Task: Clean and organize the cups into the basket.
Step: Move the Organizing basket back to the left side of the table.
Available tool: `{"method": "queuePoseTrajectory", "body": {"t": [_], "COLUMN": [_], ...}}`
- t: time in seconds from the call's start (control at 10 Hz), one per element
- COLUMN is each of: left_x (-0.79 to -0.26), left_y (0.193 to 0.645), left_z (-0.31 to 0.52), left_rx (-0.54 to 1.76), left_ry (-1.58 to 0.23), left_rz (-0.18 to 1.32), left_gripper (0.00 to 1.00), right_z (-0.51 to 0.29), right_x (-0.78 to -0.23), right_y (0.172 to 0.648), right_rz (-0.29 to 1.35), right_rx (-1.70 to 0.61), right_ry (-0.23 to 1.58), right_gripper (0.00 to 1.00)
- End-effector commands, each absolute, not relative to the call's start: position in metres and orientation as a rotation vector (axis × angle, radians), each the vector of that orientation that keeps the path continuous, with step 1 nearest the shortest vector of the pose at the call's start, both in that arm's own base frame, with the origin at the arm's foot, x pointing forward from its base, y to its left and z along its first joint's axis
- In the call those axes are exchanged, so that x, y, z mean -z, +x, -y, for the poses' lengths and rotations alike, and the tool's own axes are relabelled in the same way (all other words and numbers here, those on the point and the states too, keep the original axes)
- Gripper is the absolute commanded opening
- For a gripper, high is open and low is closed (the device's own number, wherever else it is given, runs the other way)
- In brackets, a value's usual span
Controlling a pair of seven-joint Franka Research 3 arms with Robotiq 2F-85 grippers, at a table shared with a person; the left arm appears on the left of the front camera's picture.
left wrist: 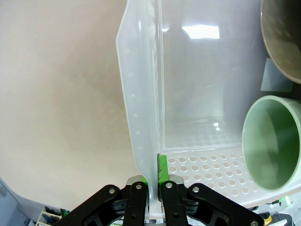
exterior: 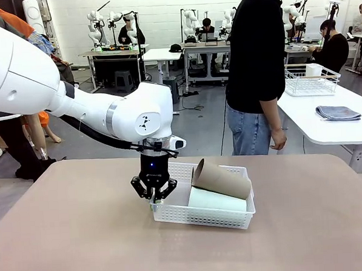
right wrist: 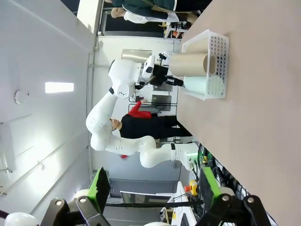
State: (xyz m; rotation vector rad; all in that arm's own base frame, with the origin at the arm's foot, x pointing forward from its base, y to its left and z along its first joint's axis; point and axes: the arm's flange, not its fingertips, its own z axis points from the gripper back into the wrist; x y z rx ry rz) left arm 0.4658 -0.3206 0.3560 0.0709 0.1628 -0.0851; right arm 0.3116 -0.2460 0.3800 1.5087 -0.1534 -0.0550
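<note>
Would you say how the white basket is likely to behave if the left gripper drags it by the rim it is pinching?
The basket looks thin and perforated, so probably light, flexing at the pinched rim. On the smooth table it should slide easily. The brown cup lies on its side next to the mint cup, so it may roll or shift.

A brown table [exterior: 83, 238] fills the near ground. At its far edge stands a person [exterior: 259, 70] in a black top and jeans. A white table [exterior: 332, 118] farther right carries a white wire rack [exterior: 310, 80] at its far end and a folded grey cloth [exterior: 337, 112] nearer.
</note>
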Motion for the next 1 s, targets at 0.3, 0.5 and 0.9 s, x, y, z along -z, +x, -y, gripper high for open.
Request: {"method": "queuePoseTrajectory", "body": {"t": [0.3, 0.5, 0.9], "left_x": [-0.356, -0.368, -0.373], "left_y": [0.457, 0.428, 0.404], "left_z": [0.226, 0.150, 0.035], "left_rx": [0.132, 0.144, 0.133], "left_ry": [0.083, 0.186, 0.307], "left_rz": [-0.113, -0.046, -0.105], "left_gripper": [0.04, 0.04, 0.04], "right_z": [0.245, 0.245, 0.245], "right_x": [-0.385, -0.385, -0.385], "right_y": [0.311, 0.311, 0.311], "right_rz": [0.129, 0.129, 0.129], "right_rx": [0.065, 0.065, 0.065], "right_ry": [1.486, 1.486, 1.486], "right_gripper": [1.00, 1.00, 1.00]}}
